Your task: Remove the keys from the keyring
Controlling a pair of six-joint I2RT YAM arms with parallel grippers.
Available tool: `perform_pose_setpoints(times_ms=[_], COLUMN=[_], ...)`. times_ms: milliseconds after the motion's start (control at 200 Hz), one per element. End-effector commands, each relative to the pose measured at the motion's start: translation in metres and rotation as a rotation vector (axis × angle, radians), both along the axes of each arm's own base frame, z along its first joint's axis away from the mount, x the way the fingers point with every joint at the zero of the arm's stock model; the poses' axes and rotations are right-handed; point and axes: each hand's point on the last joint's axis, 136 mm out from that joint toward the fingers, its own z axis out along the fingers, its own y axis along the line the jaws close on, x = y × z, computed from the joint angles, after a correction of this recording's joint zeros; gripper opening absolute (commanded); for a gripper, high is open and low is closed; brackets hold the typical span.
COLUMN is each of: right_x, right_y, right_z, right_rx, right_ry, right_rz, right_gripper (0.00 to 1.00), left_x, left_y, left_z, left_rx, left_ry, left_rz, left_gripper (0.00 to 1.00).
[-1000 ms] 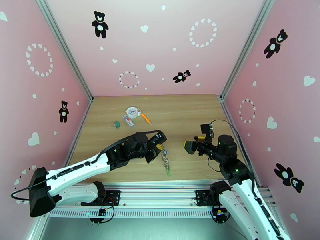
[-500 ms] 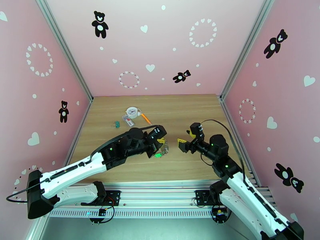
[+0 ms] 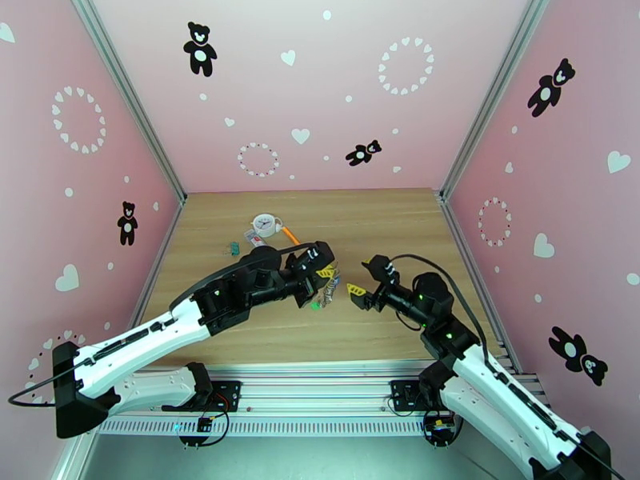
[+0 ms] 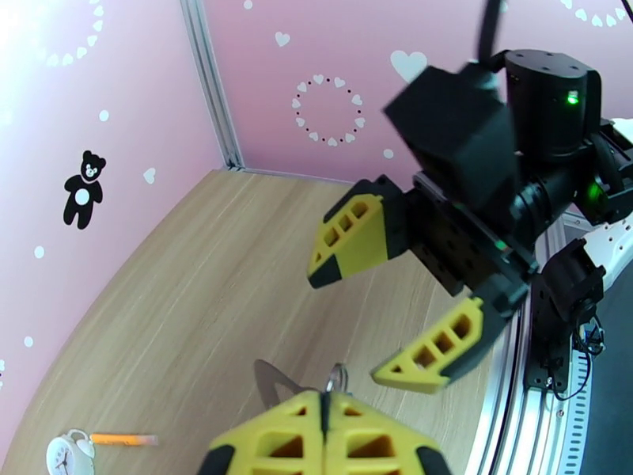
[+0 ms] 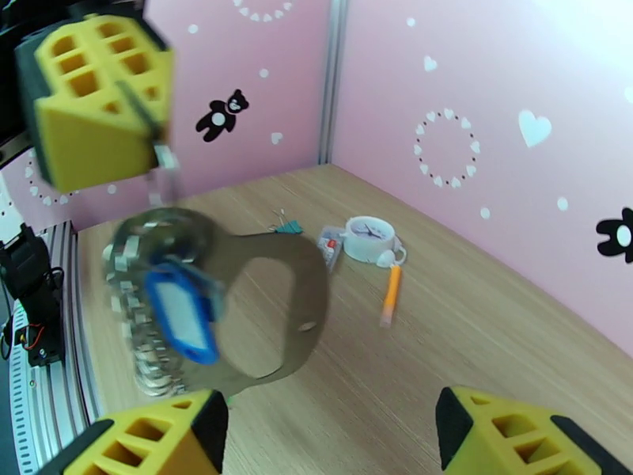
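Brown strap keyring dangles from left gripper, fingers pressed together on its chain. Spread-jawed right gripper has closed in since second ago; keyring now just ahead of it. Tagged keys not yet off; key grasp judged next.

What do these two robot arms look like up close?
Both the left arm and right arm have white shells with black joints, small green lights and looping black cables. The left end effector and right end effector each carry two yellow, cut-out wedge fingers on black mounts.
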Motion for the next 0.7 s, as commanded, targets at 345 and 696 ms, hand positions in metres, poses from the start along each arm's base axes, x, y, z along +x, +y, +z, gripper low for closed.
perform_pose_setpoints(times_ms=[345,696], right_x=[-0.004,-0.001], right_y=[0.016,0.023], right_z=[0.016,0.02], right_rx=[-0.03,-0.058], right_ry=[-0.115,-0.148], right_rz=[0.049,0.071], right_gripper=[0.66,0.61], left_x=[0.004,0.001], left_y=[-0.014,-0.016], left_z=[0.025,0.026], left_rx=[-0.061,-0.063], left_ry=[-0.017,-0.009], left_rz=[-0.034,-0.058], left_gripper=[0.0,0.0])
